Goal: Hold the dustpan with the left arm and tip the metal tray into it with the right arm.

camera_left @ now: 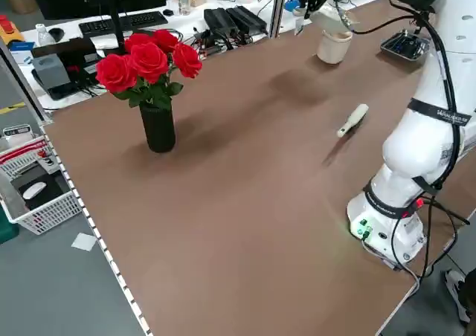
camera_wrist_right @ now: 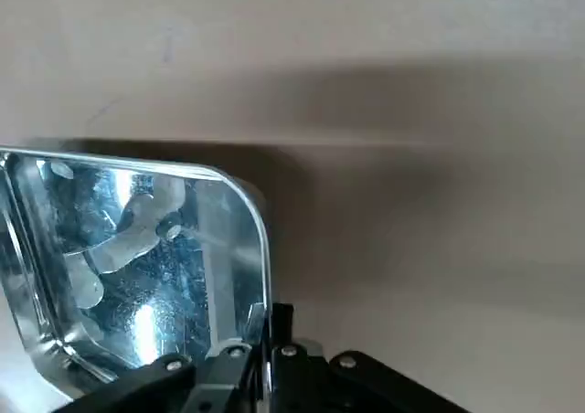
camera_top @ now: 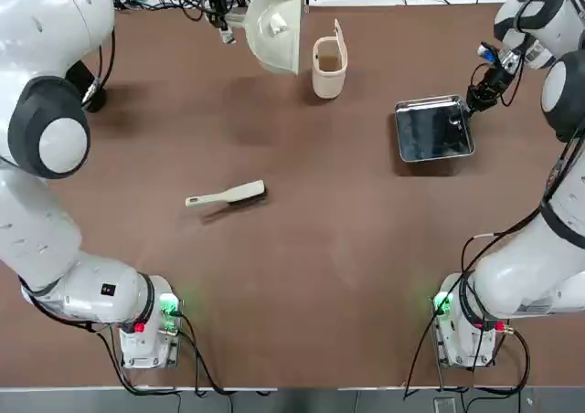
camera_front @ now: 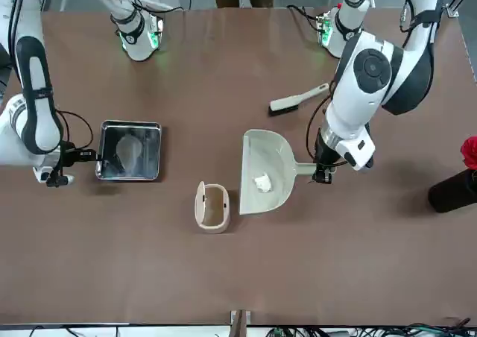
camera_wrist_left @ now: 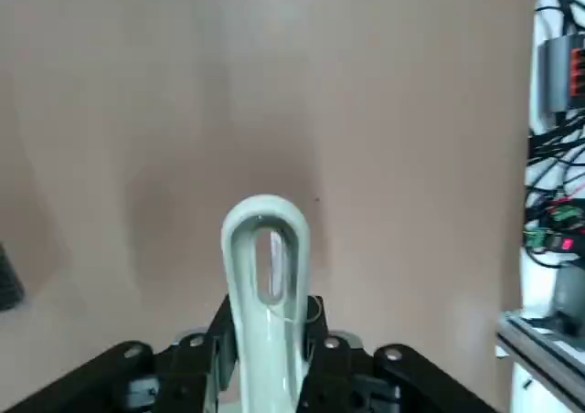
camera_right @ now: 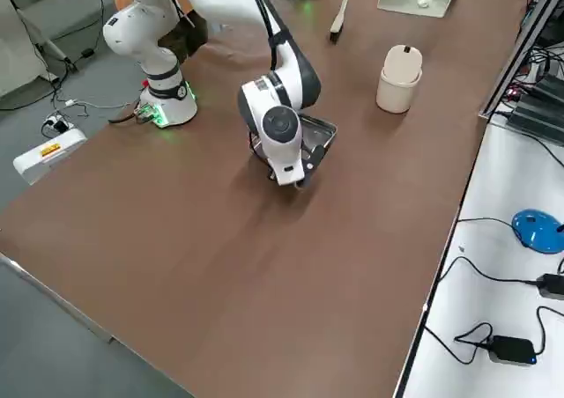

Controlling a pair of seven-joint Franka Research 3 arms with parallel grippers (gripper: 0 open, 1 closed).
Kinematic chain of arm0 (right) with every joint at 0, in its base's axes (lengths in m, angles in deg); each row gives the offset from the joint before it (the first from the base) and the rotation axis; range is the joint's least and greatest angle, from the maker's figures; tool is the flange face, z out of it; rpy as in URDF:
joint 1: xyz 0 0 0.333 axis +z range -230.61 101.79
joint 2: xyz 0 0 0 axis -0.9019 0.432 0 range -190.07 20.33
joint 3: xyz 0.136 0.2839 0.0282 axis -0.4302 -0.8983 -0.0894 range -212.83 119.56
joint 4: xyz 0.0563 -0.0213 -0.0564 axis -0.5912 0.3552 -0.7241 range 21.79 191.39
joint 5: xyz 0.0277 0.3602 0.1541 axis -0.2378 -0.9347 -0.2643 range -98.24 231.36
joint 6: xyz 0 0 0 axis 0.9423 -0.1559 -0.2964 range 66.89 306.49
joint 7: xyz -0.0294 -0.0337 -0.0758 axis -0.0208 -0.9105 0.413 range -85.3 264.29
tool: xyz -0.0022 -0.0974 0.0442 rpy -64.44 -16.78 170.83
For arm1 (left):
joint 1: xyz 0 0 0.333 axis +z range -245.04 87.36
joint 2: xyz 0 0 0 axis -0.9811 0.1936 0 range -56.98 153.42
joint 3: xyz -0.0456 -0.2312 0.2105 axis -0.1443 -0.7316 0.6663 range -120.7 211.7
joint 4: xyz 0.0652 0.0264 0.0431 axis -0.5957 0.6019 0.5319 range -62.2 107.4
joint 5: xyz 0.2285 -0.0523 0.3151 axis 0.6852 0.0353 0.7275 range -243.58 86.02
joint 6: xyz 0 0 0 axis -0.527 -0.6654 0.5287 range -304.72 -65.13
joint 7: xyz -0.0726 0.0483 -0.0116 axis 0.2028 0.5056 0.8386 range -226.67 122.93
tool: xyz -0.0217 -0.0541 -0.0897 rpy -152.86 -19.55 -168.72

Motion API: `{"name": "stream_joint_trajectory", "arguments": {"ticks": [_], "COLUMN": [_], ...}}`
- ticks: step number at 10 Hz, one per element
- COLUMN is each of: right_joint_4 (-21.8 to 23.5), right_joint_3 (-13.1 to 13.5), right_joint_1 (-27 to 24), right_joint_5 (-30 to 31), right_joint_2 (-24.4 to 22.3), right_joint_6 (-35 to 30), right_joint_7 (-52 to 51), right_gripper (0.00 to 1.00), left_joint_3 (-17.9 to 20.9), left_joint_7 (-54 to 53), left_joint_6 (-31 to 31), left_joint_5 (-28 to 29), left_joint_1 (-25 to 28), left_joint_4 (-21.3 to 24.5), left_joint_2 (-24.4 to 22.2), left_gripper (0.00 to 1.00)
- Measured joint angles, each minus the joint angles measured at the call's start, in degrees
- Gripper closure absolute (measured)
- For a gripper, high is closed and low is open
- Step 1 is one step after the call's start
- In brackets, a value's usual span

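Observation:
The cream dustpan hangs above the table's far edge with a small white lump inside it. My left gripper is shut on its short handle, which stands between the fingers in the left wrist view. The shiny square metal tray is at the right, low over the table, and looks empty. My right gripper is shut on the rim at the tray's far right corner. The tray sits well apart from the dustpan.
A cream cylindrical cup with an upright flap stands between dustpan and tray. A cream hand brush lies mid-table toward the left. A dark vase of red roses stands at the left side. Cables and equipment line the far edge.

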Motion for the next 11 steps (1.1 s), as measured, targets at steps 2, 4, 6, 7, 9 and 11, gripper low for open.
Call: {"name": "stream_joint_trajectory", "arguments": {"ticks": [2,4,6,7,9,11], "right_joint_4": [0.0,0.0,-0.1,-0.2,-0.6,-1.8], "right_joint_3": [0.1,0.1,0.1,0.1,0.1,0.5], "right_joint_1": [-0.1,-0.1,-0.1,-0.1,0.2,0.5], "right_joint_5": [-1.3,-3.6,-4.3,-4.3,-4.4,-3.8], "right_joint_2": [1.8,3.6,4.2,4.2,4.1,2.2], "right_joint_6": [0.7,1.0,1.2,1.2,0.9,0.2], "right_joint_7": [-0.6,-2.2,-3.1,-3.2,-3.3,-3.3], "right_gripper": [0.96,0.96,0.94,0.82,0.51,0.21], "left_joint_3": [-0.1,-0.1,0.0,0.3,0.5,2.0], "left_joint_7": [3.1,5.2,7.0,8.9,11.1,13.1], "left_joint_6": [-0.1,-0.3,-2.1,-3.4,-5.4,-7.5], "left_joint_5": [4.8,9.9,14.0,16.8,20.2,20.4], "left_joint_1": [-1.9,-6.3,-8.9,-9.6,-10.2,-10.2], "left_joint_4": [-4.9,-7.9,-10.4,-11.3,-12.4,-13.7], "left_joint_2": [3.7,7.3,9.5,10.1,10.6,10.7], "left_gripper": [0.67,0.67,0.67,0.67,0.67,0.67]}}
